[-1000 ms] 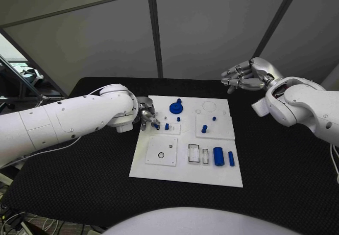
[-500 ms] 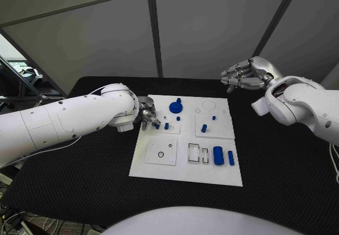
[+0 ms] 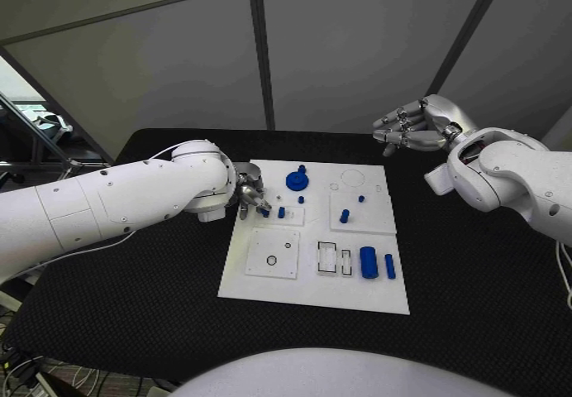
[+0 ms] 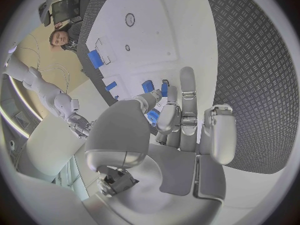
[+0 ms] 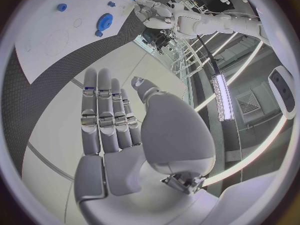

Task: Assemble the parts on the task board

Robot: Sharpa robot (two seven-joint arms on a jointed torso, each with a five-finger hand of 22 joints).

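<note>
Nearest on the white task board [image 3: 312, 294], a thick blue cylinder [image 3: 369, 263] and a thin blue bar [image 3: 390, 267] lie beside empty slots. Farther along, the left hand [image 3: 248, 195] pinches a small blue part [image 3: 264, 212] at the board's left edge, just beside a standing blue peg [image 3: 281, 212]. If that part goes in tilted, it may jam or knock the peg. Beyond, the right hand [image 3: 412, 126] hovers over the bench [image 3: 143, 289], fingers apart, holding nothing.
</note>
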